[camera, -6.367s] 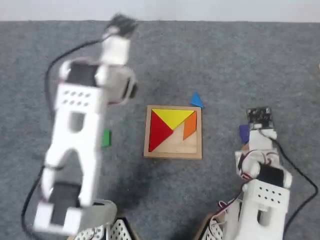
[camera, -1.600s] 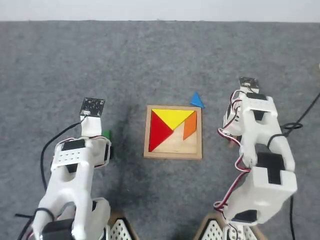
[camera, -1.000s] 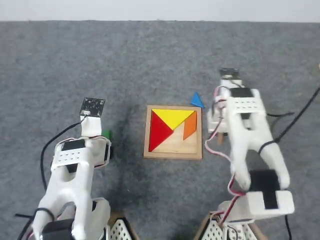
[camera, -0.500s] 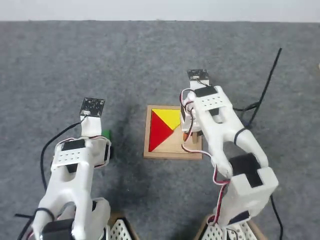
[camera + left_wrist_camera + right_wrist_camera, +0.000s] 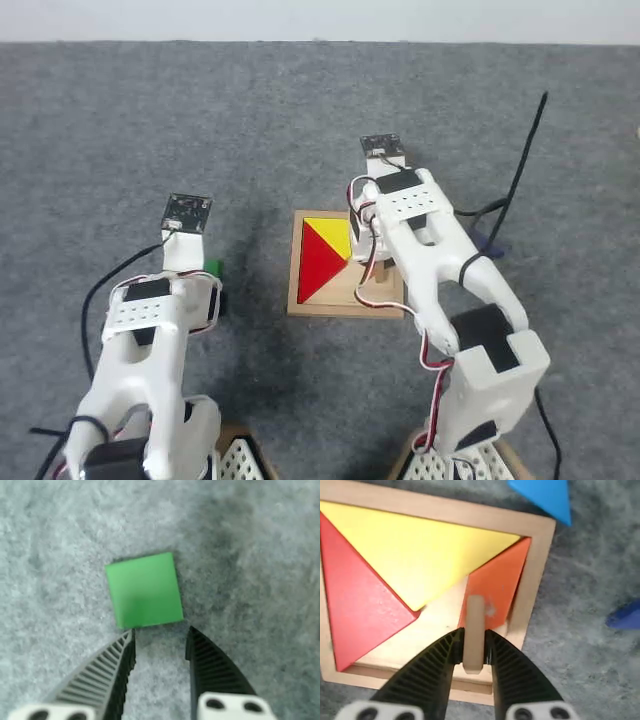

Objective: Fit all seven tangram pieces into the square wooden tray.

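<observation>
Wooden tray (image 5: 534, 565): right gripper (image 5: 473, 636) clamps a pale wooden piece (image 5: 474, 615) over the orange piece (image 5: 502, 577); left gripper (image 5: 160, 632), jaws apart, beside green square (image 5: 144, 590).

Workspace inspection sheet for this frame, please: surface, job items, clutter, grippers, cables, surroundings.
Surface: grey carpet-like mat.
Job's things: wooden tray holds yellow triangle, red triangle and orange piece; green square, blue triangle and dark blue piece lie outside on the mat.
Clutter: nothing seen.
Grippers: left gripper open, by the green square; right gripper shut on plain wooden piece over the tray.
Cables: black cable from the right arm; another by the left arm.
Surroundings: pale strip beyond the mat's far edge.
</observation>
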